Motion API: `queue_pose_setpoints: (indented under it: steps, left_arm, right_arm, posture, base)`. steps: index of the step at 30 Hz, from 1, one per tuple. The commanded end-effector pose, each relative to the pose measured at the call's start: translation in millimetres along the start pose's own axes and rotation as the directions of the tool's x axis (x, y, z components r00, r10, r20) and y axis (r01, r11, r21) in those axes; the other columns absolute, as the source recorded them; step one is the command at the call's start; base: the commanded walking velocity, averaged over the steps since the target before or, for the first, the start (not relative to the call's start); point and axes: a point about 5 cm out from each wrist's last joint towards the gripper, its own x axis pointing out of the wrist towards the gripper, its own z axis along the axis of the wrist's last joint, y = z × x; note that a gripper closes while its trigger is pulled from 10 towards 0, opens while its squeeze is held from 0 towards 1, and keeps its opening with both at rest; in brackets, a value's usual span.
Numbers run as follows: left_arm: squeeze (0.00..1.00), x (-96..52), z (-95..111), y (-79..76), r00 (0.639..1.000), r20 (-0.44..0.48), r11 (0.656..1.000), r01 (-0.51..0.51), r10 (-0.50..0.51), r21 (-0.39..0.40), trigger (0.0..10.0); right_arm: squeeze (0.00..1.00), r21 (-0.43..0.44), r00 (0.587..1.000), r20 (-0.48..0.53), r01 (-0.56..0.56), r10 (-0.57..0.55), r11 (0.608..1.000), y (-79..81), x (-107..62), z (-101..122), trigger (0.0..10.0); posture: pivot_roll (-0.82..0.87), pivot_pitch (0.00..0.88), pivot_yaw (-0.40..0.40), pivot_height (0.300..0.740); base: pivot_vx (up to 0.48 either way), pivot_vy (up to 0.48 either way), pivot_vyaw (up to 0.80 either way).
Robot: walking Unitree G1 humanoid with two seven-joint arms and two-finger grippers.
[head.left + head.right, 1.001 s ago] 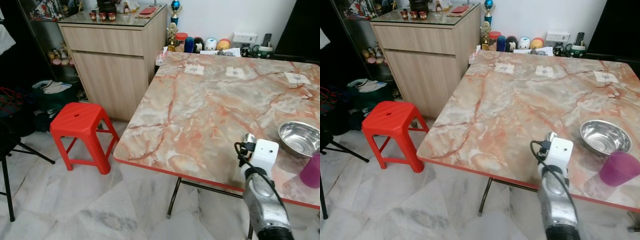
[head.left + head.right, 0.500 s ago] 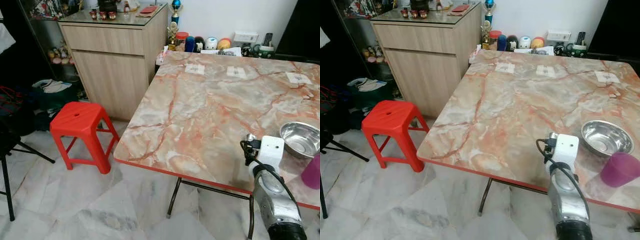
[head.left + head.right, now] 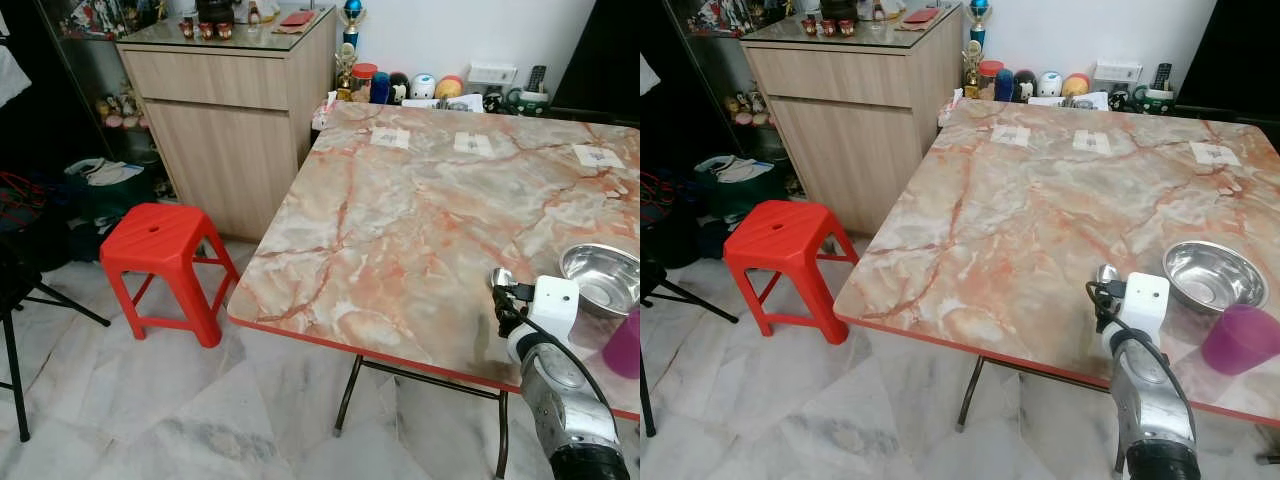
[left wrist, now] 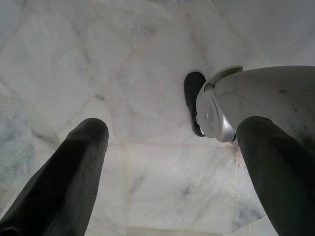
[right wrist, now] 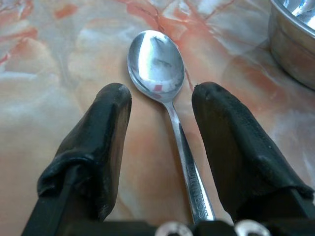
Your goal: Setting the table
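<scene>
Spoon [image 5: 167,103] lies flat on the marble surface [image 3: 420,200] near its front edge, toward the front right corner, with the steel bowl [image 3: 1214,273] just beside it and the purple cup [image 3: 1238,338] at the front edge beyond that. Seen from the right wrist, the right gripper [image 5: 162,128] hangs low over the spoon with its fingers [image 5: 101,142] spread wide, one on each side of the handle and not touching it. The spoon's long axis runs along the fingers, its rounded end pointing away from the wrist, so closing should catch the handle across its width. The left gripper [image 4: 167,162] hangs idle over the floor, fingers apart, well away from the spoon.
</scene>
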Motion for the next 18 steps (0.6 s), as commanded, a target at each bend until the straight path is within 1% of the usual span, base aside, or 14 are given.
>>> queue_pose_setpoints:
  steps: [1, 10, 18]
  left_arm:
    - [0.00, -1.7, -7.1, 0.7, 1.000, -0.030, 1.000, 0.008, -0.008, 0.020, 10.0]
    - [0.00, -1.8, -7.2, 1.2, 0.999, -0.031, 1.000, 0.008, -0.007, 0.021, 10.0]
    - [0.00, -1.9, -7.5, 1.5, 0.999, -0.032, 1.000, 0.008, -0.007, 0.023, 10.0]
  right_arm:
    - [0.00, 0.010, 1.000, -0.016, 0.017, -0.017, 1.000, -4.7, 1.2, -0.7, 10.0]
    - [0.00, 0.040, 0.999, -0.032, 0.024, -0.023, 0.999, -10.5, 4.1, -0.7, 10.0]
    - [0.00, 0.085, 0.998, -0.064, 0.002, 0.003, 0.996, -6.6, 4.8, -6.3, 10.0]
  posture:
    - [0.02, 0.085, 0.008, 0.740]
    - [0.02, 0.086, 0.011, 0.740]
    - [0.02, 0.087, 0.013, 0.740]
  base:
    - [0.000, 0.000, 0.00]
    - [0.000, 0.000, 0.00]
    - [0.000, 0.000, 0.00]
